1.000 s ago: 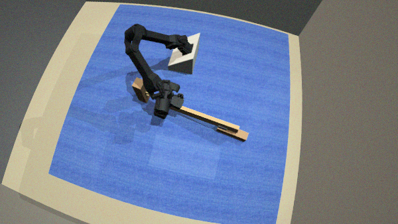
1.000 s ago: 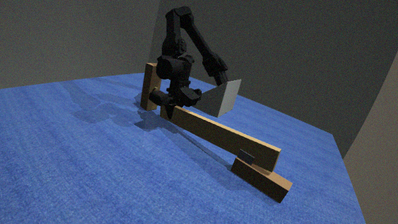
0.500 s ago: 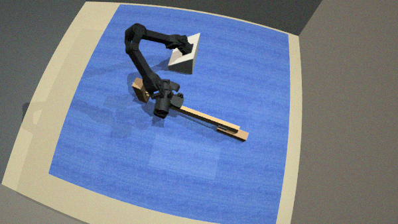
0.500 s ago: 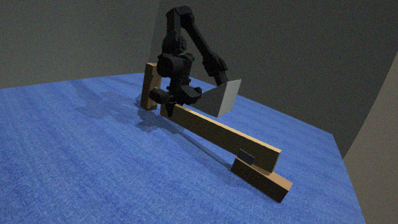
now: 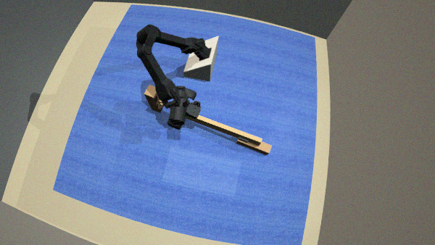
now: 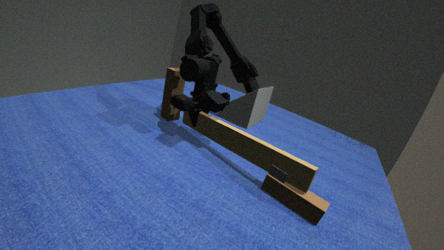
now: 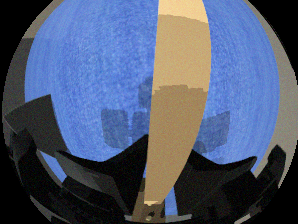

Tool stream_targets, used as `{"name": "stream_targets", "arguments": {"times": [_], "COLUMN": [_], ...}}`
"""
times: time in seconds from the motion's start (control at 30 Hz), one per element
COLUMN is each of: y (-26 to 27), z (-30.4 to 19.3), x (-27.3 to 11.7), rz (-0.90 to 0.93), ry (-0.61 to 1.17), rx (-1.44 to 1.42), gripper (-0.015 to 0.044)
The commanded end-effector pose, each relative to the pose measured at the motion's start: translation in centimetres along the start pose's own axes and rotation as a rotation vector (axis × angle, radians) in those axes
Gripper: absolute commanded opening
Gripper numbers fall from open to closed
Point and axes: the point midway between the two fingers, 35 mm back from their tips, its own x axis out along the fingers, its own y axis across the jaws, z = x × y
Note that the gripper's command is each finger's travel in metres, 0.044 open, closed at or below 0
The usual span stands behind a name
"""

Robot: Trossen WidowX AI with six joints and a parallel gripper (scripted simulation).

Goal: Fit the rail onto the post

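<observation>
The long wooden rail (image 5: 228,129) (image 6: 251,149) (image 7: 180,55) has its far end in the dark bracket (image 5: 243,140) (image 6: 278,174) on the low footboard block (image 5: 264,148) (image 6: 296,201). My gripper (image 6: 196,118) (image 7: 158,139) is shut on the rail close to its near end, one finger on each side. That end is raised off the table; its shadow lies apart below it. The short upright post (image 5: 149,90) (image 6: 173,85) stands just beyond the near end, with a narrow gap in the exterior view. The gripper mostly hides the pegs and the end holes.
A grey and white wedge-shaped block (image 5: 197,74) (image 6: 242,111) stands behind the rail, with the other end of the arm at it. The arm's links arch above the post side. The blue mat (image 5: 145,181) (image 6: 111,185) lies under everything.
</observation>
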Motion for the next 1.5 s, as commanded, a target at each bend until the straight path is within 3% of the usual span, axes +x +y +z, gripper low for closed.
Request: {"name": "stream_targets", "arguments": {"times": [0.0,1.47], "y": [-0.2,-0.2], "z": [0.2,0.2], "x": [-0.6,-2.8], "rz": [-0.009,-0.009], "ry": [-0.012,-0.013], "rx": [0.0,0.0], "gripper": [0.0,0.0]}}
